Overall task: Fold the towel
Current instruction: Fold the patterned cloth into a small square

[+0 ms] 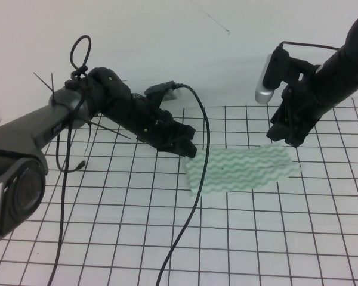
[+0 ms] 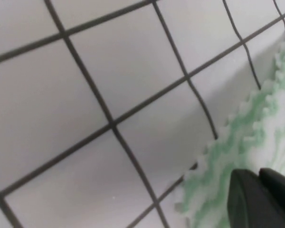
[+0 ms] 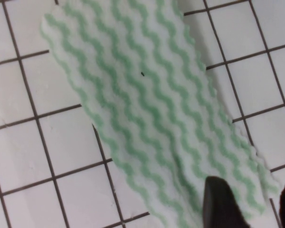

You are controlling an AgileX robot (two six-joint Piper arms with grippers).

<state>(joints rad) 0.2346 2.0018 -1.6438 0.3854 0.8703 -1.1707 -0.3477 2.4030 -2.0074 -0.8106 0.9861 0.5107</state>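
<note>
**Towel fold: grasp stage, both ends**

Item: towel (image 1: 241, 170), white with green wavy stripes. It lies flat as a long strip on the gridded tabletop (image 1: 107, 226), in the right half and nearer the far edge than the near one. Its long side runs roughly along that far edge. No fold across its length shows.

Left end effector (image 1: 185, 146): low at the towel's left end, fully closed. Its dark fingertips (image 2: 249, 199) sit on the scalloped edge and appear to pinch the fabric there. How much cloth is caught cannot be told.

Right end effector (image 1: 286, 137): at the towel's right end, toward the far corner of the cloth. It is open and holds nothing. Its fingers (image 3: 221, 204) stand apart with the towel's end showing between them.

Step in hand: securing both short ends. The left looks taken; the right is not yet gripped.

Next move, as judged: the right end effector needs to settle onto the cloth and close on that end. With both ends held, one end can be lifted and carried over the other, kept level so the edges meet.

Risk: a thin pinch on the left may slip on lifting.
</note>
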